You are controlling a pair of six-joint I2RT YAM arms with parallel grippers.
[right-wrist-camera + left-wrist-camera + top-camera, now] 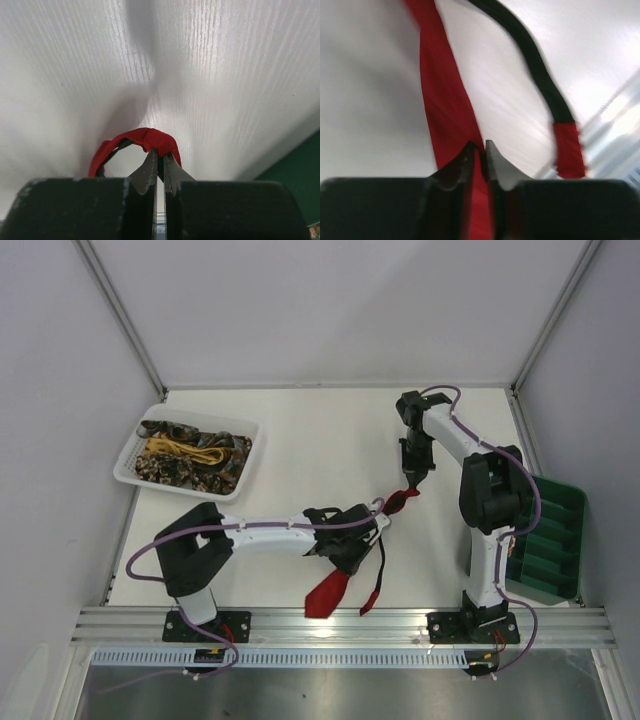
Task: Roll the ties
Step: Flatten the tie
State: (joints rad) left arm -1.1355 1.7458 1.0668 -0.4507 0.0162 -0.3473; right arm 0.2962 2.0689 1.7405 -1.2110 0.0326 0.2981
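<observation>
A white table [300, 430] fills the middle, and the close views show fine straight grain in its top. Pale grey panels close it in: a left wall [60, 360], a far wall [340, 300] and a right wall [600, 390], joined by slim metal corner posts [120, 315]. Along the near edge runs a silver rail [340, 621], then a white slotted strip [300, 656] and a brushed steel surface [340, 695]. The light is soft and even, and the shadows are faint.

We see a basket [128, 462] holding ties [190, 455] far left on the tabletop [300, 440], a compartment tray [558, 505] at its right edge, and a single tie [328, 592] between them, nearer the front.
</observation>
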